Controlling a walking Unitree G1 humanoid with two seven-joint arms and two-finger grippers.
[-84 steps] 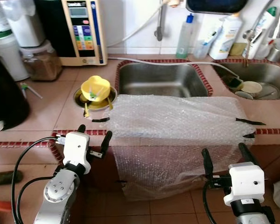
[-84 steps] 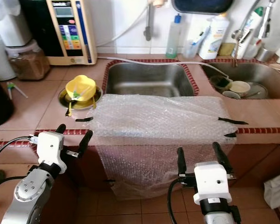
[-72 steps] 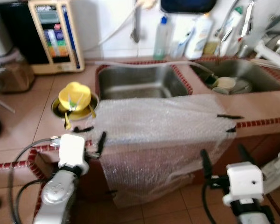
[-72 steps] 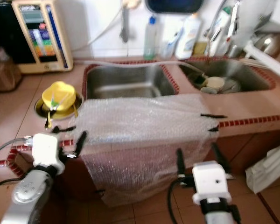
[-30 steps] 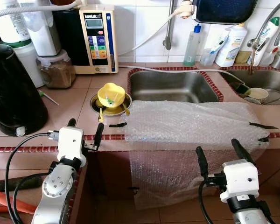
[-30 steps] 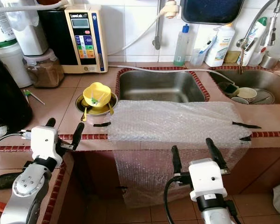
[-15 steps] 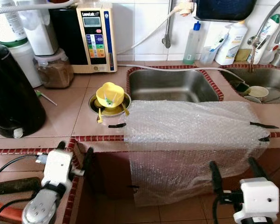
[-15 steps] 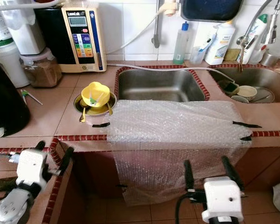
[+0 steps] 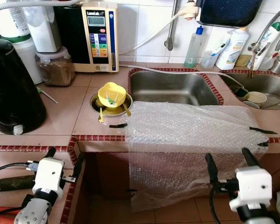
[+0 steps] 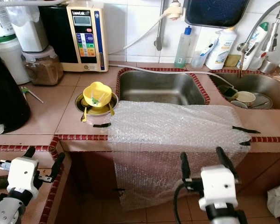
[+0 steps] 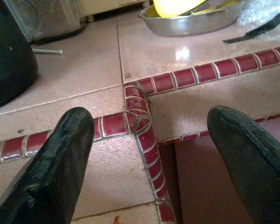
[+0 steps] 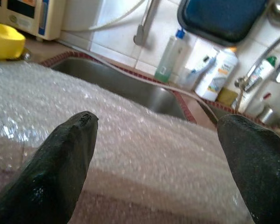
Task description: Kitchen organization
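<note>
"Where's the robot standing?"

"Right in front of the tiled counter (image 9: 51,114). A sheet of bubble wrap (image 9: 186,135) lies over the counter edge in front of the left sink (image 9: 170,88), hanging down the cabinet face, with strips of black tape (image 9: 117,125) at its corners."

"And the arms?"

"The left is at about counter height, the right a little above it. The left gripper (image 9: 64,164) sits by the counter's corner with its fingers spread wide and nothing between them (its wrist camera looks straight at the red trim tiles (image 11: 140,116) of that corner). The right gripper (image 9: 227,162) is in front of the wrap, fingers also apart, not touching it as far as I can see."

"What else is on the counter?"

"A yellow bowl (image 9: 111,94) tilted in a metal dish (image 9: 99,105), just left of the wrap. Behind it, against the wall, a water ionizer (image 9: 100,35), a jar of brown stuff (image 9: 56,67), and a big black appliance (image 9: 11,88) far left. Bottles (image 9: 194,41) stand behind the sinks, and the right sink (image 9: 261,86) holds a cup (image 9: 256,97)."
</note>
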